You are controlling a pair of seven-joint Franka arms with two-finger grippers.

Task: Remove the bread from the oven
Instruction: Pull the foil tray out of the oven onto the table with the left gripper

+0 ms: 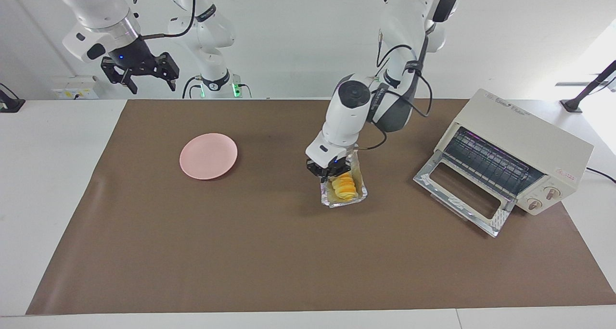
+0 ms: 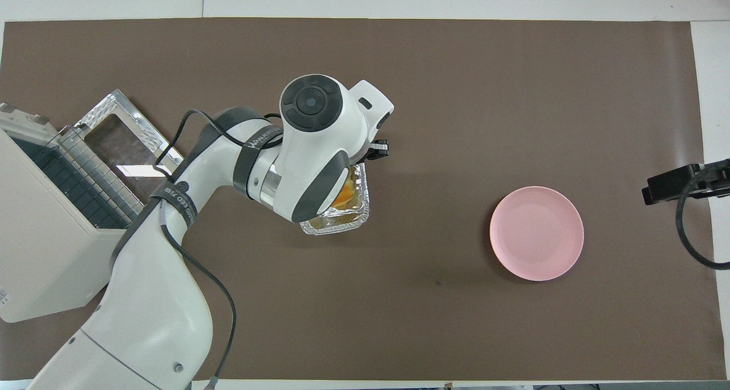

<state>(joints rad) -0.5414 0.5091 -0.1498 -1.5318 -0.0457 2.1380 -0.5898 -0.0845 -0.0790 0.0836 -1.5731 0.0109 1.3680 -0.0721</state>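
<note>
Foil tray (image 1: 344, 194) in left gripper's (image 1: 328, 173) closed jaws

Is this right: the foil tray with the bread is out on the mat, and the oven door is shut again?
Not quite. The foil tray with the bread is out on the mat, at the left gripper, but the oven door is down and open, as the facing view shows.

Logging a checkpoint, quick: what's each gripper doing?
Left gripper: shut on the foil tray holding the bread.
Right gripper: open, waiting, holding nothing.
</note>
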